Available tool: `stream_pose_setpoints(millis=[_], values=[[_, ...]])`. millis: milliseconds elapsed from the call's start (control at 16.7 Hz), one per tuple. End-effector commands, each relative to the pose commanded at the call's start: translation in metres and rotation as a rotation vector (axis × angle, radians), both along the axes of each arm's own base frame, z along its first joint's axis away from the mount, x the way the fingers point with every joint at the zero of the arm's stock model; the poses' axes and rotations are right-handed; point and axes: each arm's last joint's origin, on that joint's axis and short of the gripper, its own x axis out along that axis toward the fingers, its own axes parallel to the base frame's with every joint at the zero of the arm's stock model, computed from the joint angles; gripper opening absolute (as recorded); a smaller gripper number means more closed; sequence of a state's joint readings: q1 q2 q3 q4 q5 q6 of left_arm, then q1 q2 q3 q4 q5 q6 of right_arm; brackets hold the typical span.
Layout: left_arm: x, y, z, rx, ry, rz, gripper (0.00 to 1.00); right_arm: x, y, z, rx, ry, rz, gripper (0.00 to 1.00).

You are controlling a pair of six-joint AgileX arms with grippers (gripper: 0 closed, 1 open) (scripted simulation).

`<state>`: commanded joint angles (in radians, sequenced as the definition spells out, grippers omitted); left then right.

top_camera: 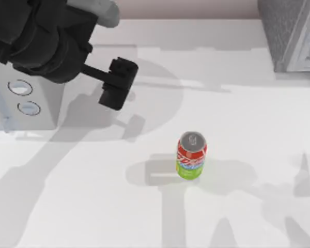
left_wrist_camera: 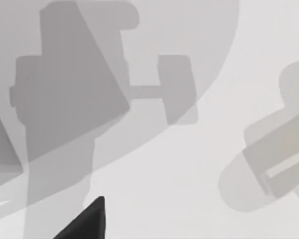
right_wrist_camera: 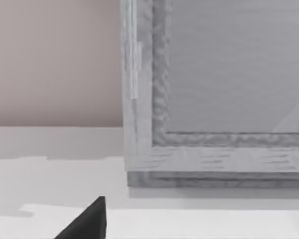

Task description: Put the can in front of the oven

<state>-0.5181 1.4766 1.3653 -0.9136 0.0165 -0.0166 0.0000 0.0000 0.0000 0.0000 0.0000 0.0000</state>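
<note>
Upright drink can (top_camera: 191, 156), silver top, red-and-green body, stands lower centre of the white desk (top_camera: 237, 119). The left arm's black tool (top_camera: 117, 84), upper left, lies up-left of it and nearest; its grip state cannot be told. Pale grey oven (top_camera: 26, 101) at the left edge.

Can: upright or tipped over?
Upright. The can stands on its green base on the table, silver top facing up, ungripped.

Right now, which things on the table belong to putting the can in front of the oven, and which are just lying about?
Part of the job:
- can, upright mid-table
- oven, at the table's left
- left gripper, above the table beside the oven

Lying about:
- speckled grey box, far right corner
</note>
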Motion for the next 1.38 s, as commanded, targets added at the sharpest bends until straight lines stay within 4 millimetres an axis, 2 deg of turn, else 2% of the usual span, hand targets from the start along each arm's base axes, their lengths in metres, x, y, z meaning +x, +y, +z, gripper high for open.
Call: stream_pose_setpoints(millis=[120, 300, 480, 660, 840, 1140, 1260, 1380], values=[[0.024, -0.041, -0.013, 0.073, 0.128, -0.07, 1.0, 0.0, 0.0, 0.0, 0.0, 0.0, 0.0, 1.0], [0.044, -0.099, -0.037, 0.176, 0.269, -0.164, 1.0, 0.0, 0.0, 0.0, 0.0, 0.0, 0.0, 1.0], [0.051, -0.145, -0.061, 0.263, 0.356, -0.236, 1.0, 0.0, 0.0, 0.0, 0.0, 0.0, 0.0, 1.0], [0.05, -0.176, -0.081, 0.325, 0.402, -0.283, 1.0, 0.0, 0.0, 0.0, 0.0, 0.0, 0.0, 1.0], [0.049, -0.188, -0.091, 0.353, 0.421, -0.299, 1.0, 0.0, 0.0, 0.0, 0.0, 0.0, 0.0, 1.0], [0.051, -0.186, -0.092, 0.351, 0.422, -0.296, 1.0, 0.0, 0.0, 0.0, 0.0, 0.0, 0.0, 1.0], [0.05, -0.188, -0.101, 0.353, 0.42, -0.3, 1.0, 0.0, 0.0, 0.0, 0.0, 0.0, 0.0, 1.0], [0.051, -0.188, -0.12, 0.353, 0.421, -0.299, 1.0, 0.0, 0.0, 0.0, 0.0, 0.0, 0.0, 1.0]])
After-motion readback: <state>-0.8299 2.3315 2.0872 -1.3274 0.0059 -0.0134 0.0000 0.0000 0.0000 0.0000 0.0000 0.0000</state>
